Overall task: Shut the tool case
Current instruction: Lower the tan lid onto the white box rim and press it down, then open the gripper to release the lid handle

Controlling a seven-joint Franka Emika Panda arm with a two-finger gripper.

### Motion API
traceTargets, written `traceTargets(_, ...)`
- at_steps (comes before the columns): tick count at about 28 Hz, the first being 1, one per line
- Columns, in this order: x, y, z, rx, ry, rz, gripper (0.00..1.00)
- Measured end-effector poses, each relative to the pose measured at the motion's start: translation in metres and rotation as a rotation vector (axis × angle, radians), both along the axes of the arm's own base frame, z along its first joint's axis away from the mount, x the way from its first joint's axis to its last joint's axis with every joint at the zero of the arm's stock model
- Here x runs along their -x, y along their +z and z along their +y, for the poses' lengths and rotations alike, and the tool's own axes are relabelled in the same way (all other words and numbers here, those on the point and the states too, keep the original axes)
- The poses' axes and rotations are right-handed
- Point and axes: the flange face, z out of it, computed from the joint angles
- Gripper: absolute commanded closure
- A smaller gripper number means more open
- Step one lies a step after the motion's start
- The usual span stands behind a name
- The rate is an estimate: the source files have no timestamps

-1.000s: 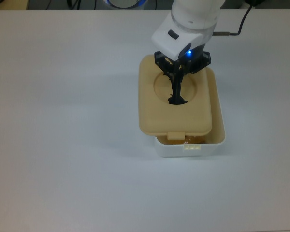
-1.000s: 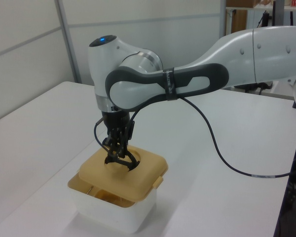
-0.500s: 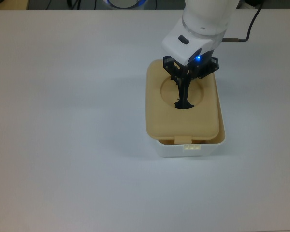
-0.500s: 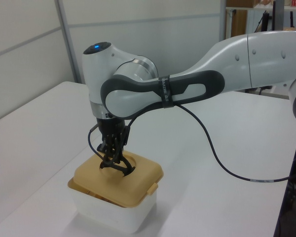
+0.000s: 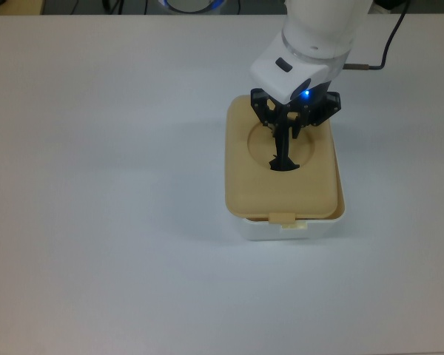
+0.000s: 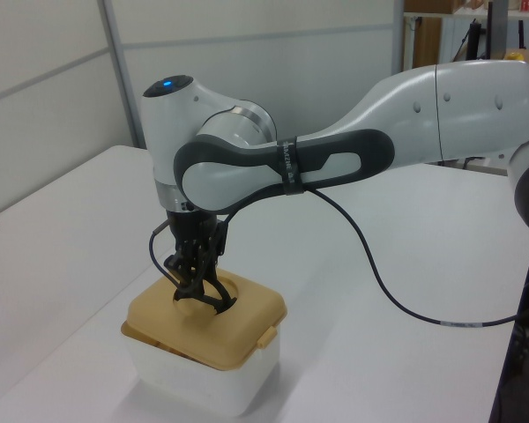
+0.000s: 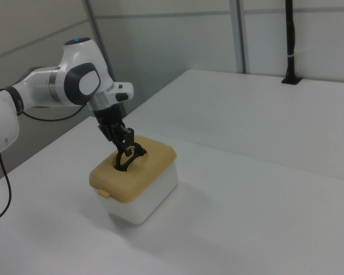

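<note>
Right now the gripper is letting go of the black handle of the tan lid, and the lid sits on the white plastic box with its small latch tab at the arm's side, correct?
Not quite. The gripper is letting go of the black handle of the tan lid on the white plastic box, but the top view shows the latch tab on the edge away from the arm.

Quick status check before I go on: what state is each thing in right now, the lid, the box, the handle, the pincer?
Tan lid: resting on the box, roughly aligned, front tab over the front wall.
White box: upright on the table, covered by the lid.
Black handle: standing in the lid's round recess, being released.
Pincer: letting go of the black handle, directly above the lid.
</note>
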Motion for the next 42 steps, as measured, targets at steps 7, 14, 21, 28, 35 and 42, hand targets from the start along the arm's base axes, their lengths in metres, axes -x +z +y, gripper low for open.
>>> traceTargets(7,0.002,0.001,0.008,0.022,-0.004,-0.011,0.0)
traceTargets(14,0.006,0.0,0.018,0.025,0.004,-0.011,0.0)
traceTargets(21,0.012,0.002,0.017,0.039,0.008,0.026,0.0)
traceTargets(28,0.026,0.029,0.006,0.053,0.054,0.064,0.0)
traceTargets(35,0.04,0.073,-0.026,0.048,0.043,0.056,0.0)
traceTargets(42,0.05,0.106,-0.087,0.052,0.079,0.089,0.0)
